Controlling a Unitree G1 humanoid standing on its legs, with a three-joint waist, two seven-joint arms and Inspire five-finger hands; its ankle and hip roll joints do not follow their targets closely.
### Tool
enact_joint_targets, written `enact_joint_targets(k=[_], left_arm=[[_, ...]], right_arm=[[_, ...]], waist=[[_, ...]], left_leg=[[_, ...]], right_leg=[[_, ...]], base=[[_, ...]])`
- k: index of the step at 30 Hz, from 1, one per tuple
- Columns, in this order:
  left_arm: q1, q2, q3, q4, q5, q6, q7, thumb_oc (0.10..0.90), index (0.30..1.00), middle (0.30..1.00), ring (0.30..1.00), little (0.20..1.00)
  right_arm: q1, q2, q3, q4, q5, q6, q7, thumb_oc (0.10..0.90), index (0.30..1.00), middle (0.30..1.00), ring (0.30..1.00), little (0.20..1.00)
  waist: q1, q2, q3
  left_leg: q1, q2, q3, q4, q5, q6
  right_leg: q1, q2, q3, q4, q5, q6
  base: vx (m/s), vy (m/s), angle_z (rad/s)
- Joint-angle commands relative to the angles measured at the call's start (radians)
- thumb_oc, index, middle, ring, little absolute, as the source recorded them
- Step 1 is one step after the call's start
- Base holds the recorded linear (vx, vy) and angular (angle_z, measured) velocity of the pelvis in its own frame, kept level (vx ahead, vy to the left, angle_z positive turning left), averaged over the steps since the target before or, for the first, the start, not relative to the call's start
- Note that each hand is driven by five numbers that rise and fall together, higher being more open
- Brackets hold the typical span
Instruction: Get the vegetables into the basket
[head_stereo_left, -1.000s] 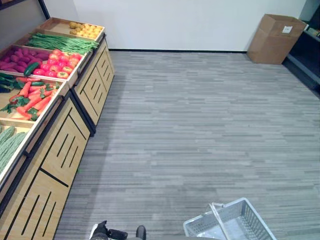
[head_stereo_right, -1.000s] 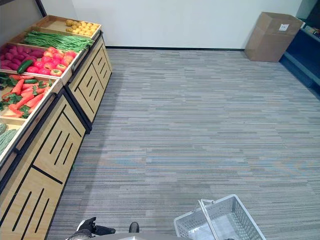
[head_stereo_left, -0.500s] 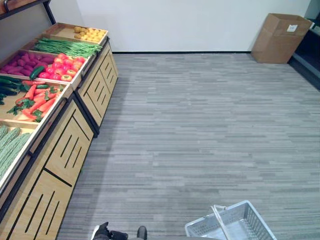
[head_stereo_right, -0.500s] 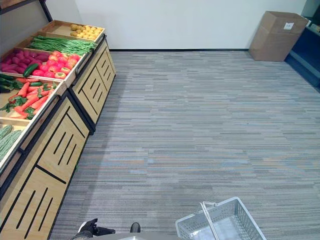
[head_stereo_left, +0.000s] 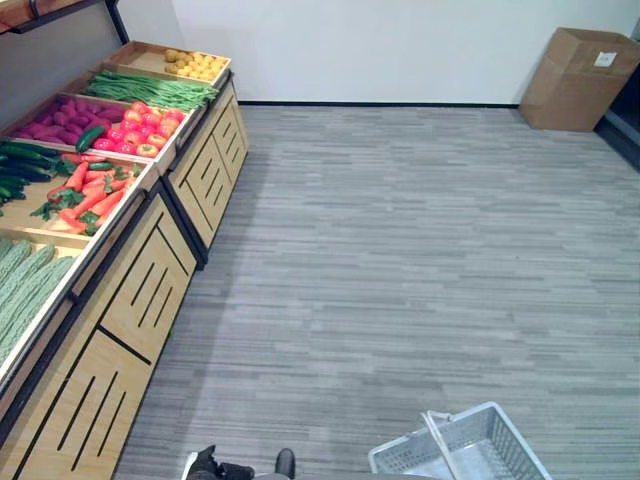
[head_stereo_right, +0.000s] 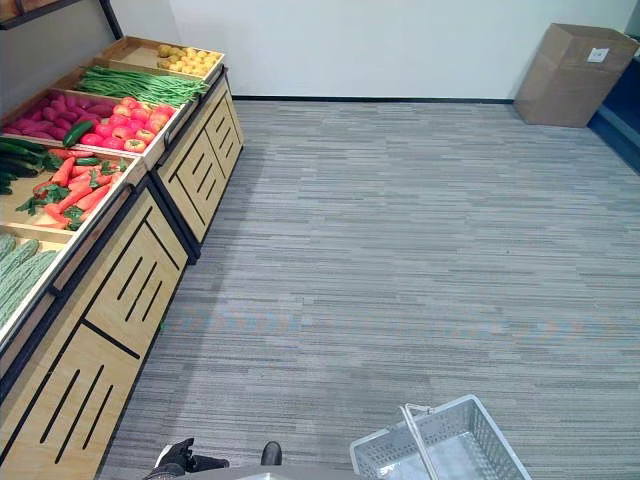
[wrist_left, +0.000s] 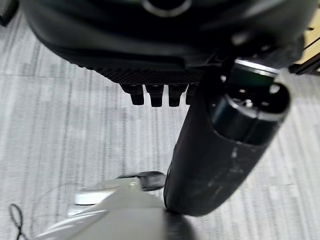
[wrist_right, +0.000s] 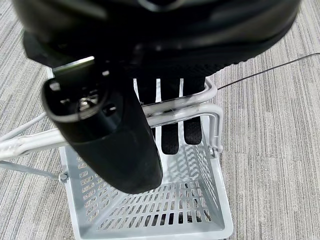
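Observation:
Vegetables lie in the trays of a wooden stand (head_stereo_left: 150, 290) along the left: carrots (head_stereo_left: 85, 195), cucumbers (head_stereo_left: 25, 160), red tomatoes (head_stereo_left: 140, 125), purple sweet potatoes (head_stereo_left: 60, 115), green beans (head_stereo_left: 150, 90) and bumpy green gourds (head_stereo_left: 25, 290). A grey mesh basket (head_stereo_left: 490, 435) hangs at the lower right, empty inside (wrist_right: 150, 210). My right hand (wrist_right: 150, 30) has its fingers (wrist_right: 170, 137) curled round the basket's handle (wrist_right: 175, 112). My left hand (head_stereo_left: 205, 465) hangs low by the stand's near end, fingers relaxed (wrist_left: 155, 95), holding nothing.
Yellow produce (head_stereo_left: 195, 65) fills part of the farthest tray. A cardboard box (head_stereo_left: 580, 65) stands against the white wall at the far right. Grey striped carpet (head_stereo_left: 400, 250) stretches between the stand and the box.
The whole picture has shifted: the stand shows further right, so the camera has moved. The basket and both hands keep their places in view.

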Motion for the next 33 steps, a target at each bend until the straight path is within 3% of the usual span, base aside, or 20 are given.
enact_joint_targets(k=[1, 17, 24, 28, 29, 30, 33], left_arm=[[-0.045, -0.004, 0.010, 0.037, 0.007, -0.008, 0.004, 0.900, 1.000, 1.000, 1.000, 1.000], [-0.049, 0.007, 0.028, 0.031, -0.025, -0.015, 0.006, 0.900, 1.000, 1.000, 1.000, 1.000], [-0.063, 0.020, 0.043, 0.027, -0.058, -0.026, 0.006, 0.900, 1.000, 1.000, 1.000, 1.000], [-0.077, 0.016, 0.027, 0.026, -0.053, -0.029, 0.004, 0.900, 1.000, 1.000, 1.000, 1.000], [-0.077, 0.016, 0.027, 0.026, -0.053, -0.029, 0.004, 0.900, 1.000, 1.000, 1.000, 1.000], [-0.084, 0.003, 0.021, 0.010, -0.042, -0.029, 0.008, 0.900, 1.000, 1.000, 1.000, 1.000], [-0.094, -0.001, 0.020, -0.004, -0.027, -0.030, 0.013, 0.900, 1.000, 1.000, 1.000, 1.000]], right_arm=[[-0.024, -0.039, 0.019, -0.008, 0.018, -0.012, -0.014, 0.400, 0.300, 0.300, 0.300, 0.300], [-0.047, -0.059, 0.057, -0.017, -0.029, -0.013, -0.019, 0.400, 0.300, 0.300, 0.300, 0.300], [-0.089, -0.082, 0.072, -0.032, -0.044, -0.020, -0.027, 0.400, 0.300, 0.300, 0.300, 0.300], [-0.086, -0.107, 0.048, -0.037, -0.042, -0.026, -0.031, 0.400, 0.300, 0.300, 0.300, 0.300], [-0.086, -0.107, 0.048, -0.037, -0.042, -0.026, -0.031, 0.400, 0.300, 0.300, 0.300, 0.300], [-0.086, -0.138, 0.023, -0.045, -0.043, -0.030, -0.033, 0.400, 0.300, 0.300, 0.300, 0.300], [-0.088, -0.142, 0.005, -0.044, -0.038, -0.027, -0.033, 0.400, 0.300, 0.300, 0.300, 0.300]], waist=[[0.029, -0.018, 0.038], [0.071, -0.032, 0.049], [0.150, -0.040, 0.072], [0.173, -0.036, 0.089], [0.172, -0.036, 0.088], [0.146, -0.032, 0.113], [0.109, -0.030, 0.101]], left_leg=[[0.090, 0.007, -0.008, 0.001, -0.070, 0.004], [0.070, 0.011, -0.064, 0.001, -0.055, -0.005], [0.011, -0.004, -0.157, 0.016, -0.031, -0.029], [-0.056, -0.027, -0.191, 0.045, -0.011, -0.042], [-0.057, -0.028, -0.192, 0.045, -0.011, -0.042], [-0.129, 0.034, 0.081, 0.108, -0.001, -0.030], [-0.112, 0.128, 0.382, 0.145, -0.005, -0.034]], right_leg=[[-0.091, -0.042, 0.036, 0.006, 0.091, 0.089], [-0.087, -0.039, -0.026, 0.003, 0.081, 0.084], [-0.092, -0.045, -0.130, 0.000, 0.069, 0.083], [-0.096, -0.068, -0.236, 0.008, 0.063, 0.088], [-0.097, -0.068, -0.237, 0.008, 0.063, 0.088], [-0.115, -0.112, -0.337, 0.031, 0.070, 0.099], [-0.105, -0.142, -0.444, 0.040, 0.075, 0.110]], base=[[0.01, -0.011, 0.06], [0.01, -0.022, 0.13], [-0.01, -0.040, 0.45], [-0.05, 0.003, 1.11], [-0.14, 0.158, 1.62], [-0.14, 0.179, 1.87], [-0.05, 0.107, 1.59]])
